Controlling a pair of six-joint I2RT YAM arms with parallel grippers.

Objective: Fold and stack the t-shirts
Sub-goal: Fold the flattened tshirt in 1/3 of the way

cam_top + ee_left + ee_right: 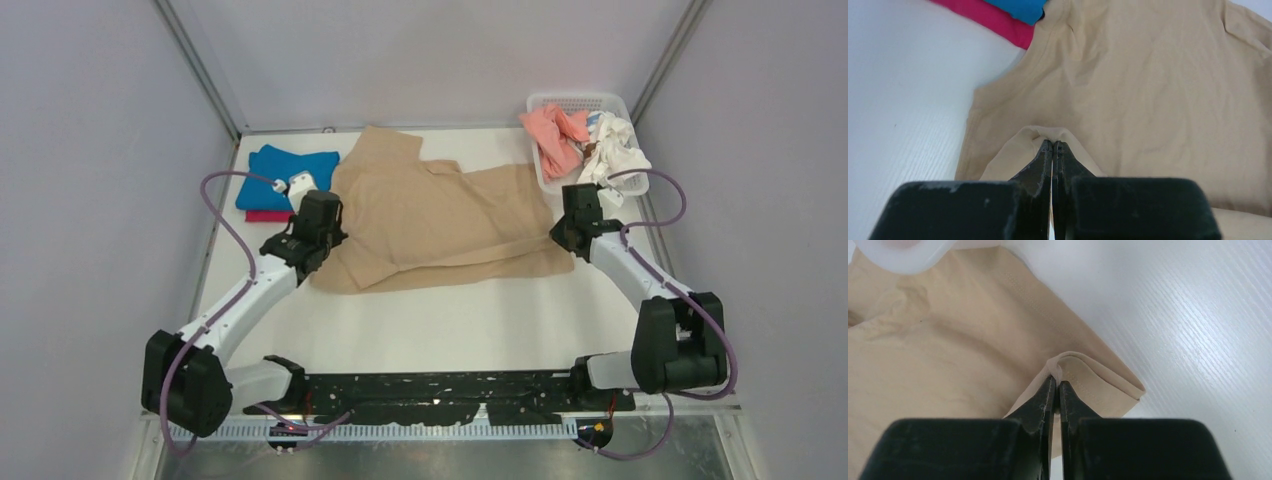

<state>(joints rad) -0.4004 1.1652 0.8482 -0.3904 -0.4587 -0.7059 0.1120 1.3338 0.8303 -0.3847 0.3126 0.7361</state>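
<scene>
The tan t-shirt [440, 215] lies spread across the middle of the table, its near part folded over. My left gripper [325, 228] is shut on a pinch of the tan t-shirt [1148, 90] at its left edge. My right gripper [568, 228] is shut on the tan t-shirt [948, 340] at its right hem corner. The folded bright blue t-shirt [290, 172] lies on the magenta t-shirt [268, 215] at the back left; both show in the left wrist view, blue [1020, 7] and magenta [993, 20]. The salmon t-shirt [555, 135] and the white t-shirt [615, 148] hang out of the basket.
A white plastic mesh basket [578, 100] stands at the back right, its rim also in the right wrist view [908, 255]. Bare white table [450, 320] lies in front of the tan shirt. Grey walls enclose the table on three sides.
</scene>
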